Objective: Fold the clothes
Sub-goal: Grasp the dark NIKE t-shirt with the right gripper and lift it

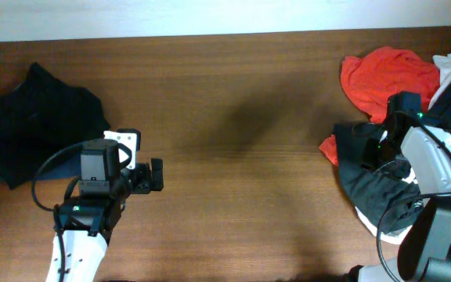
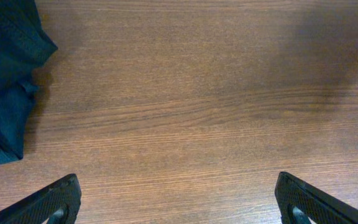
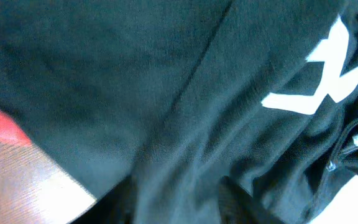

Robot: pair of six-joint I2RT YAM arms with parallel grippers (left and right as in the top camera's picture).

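Overhead straight down on table [image 1: 233,117], L wrist low over it, R wrist close-up, black garment [image 3: 135,93]

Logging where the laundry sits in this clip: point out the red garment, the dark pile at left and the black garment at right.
red garment [image 1: 390,72]: overhead, middle of the bunched cloth.
dark pile [image 1: 41,129]: overhead, centre of its top.
black garment [image 3: 135,81]: right wrist, plain cloth near mid-frame.

Arms I drive: two, left arm [image 1: 77,243], right arm [image 1: 429,160].
Clothes heaps I see: two, dark heap [image 1: 37,125], mixed heap [image 1: 390,74].
Table [image 1: 249,117]: one.
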